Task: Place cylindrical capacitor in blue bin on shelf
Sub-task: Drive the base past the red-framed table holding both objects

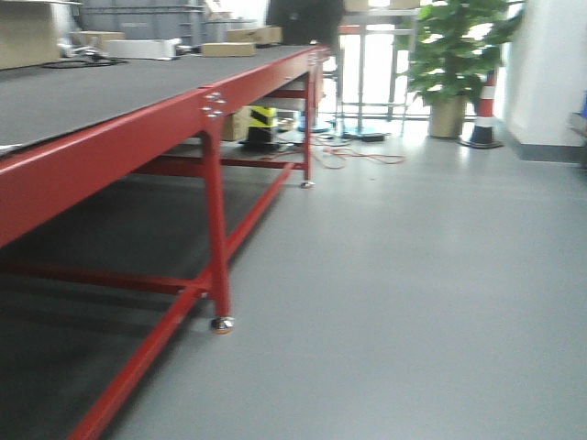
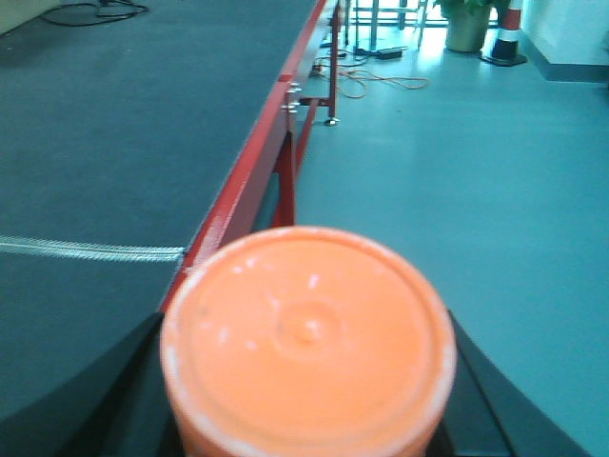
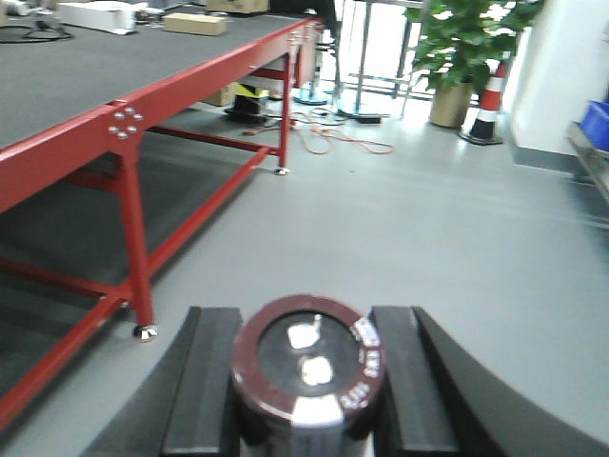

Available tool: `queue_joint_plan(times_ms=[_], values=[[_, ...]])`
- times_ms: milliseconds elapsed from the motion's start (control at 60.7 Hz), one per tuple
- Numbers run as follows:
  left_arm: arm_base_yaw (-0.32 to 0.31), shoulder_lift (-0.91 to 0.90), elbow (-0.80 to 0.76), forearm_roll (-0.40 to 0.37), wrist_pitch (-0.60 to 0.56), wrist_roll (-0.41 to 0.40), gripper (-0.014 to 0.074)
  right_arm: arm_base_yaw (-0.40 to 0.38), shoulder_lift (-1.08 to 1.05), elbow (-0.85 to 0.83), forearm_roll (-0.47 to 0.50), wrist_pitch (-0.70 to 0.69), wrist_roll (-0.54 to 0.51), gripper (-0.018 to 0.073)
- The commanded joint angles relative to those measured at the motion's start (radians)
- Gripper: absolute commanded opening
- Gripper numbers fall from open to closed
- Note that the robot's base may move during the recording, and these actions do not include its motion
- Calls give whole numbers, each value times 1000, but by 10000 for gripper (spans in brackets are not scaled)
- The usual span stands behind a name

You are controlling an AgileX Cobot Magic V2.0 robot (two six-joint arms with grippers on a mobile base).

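The cylindrical capacitor (image 3: 309,367) stands upright between the two dark fingers (image 3: 205,381) of the right claw (image 3: 306,319), which is closed on its sides. Its dark red rim and silver terminals face the camera. It hangs above the grey floor (image 3: 381,219), beside the red-framed bench (image 3: 57,76). The left claw (image 2: 306,381) grips an orange cylinder (image 2: 306,333) over the bench edge. A potted plant (image 3: 457,48) and a striped cone (image 3: 485,105) stand far off. A blue container (image 3: 596,116) shows at the right edge, cut off.
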Motion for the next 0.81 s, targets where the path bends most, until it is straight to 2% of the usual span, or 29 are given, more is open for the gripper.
queue_joint_plan(times_ms=[0,791], values=[[-7,-5,-1,-1,-32,0,-111,2,-5,-9,0,-23,-4,-162],[-7,-5,-1,-1,-32,0,-111,2,-5,-9,0,-23,-4,-162]])
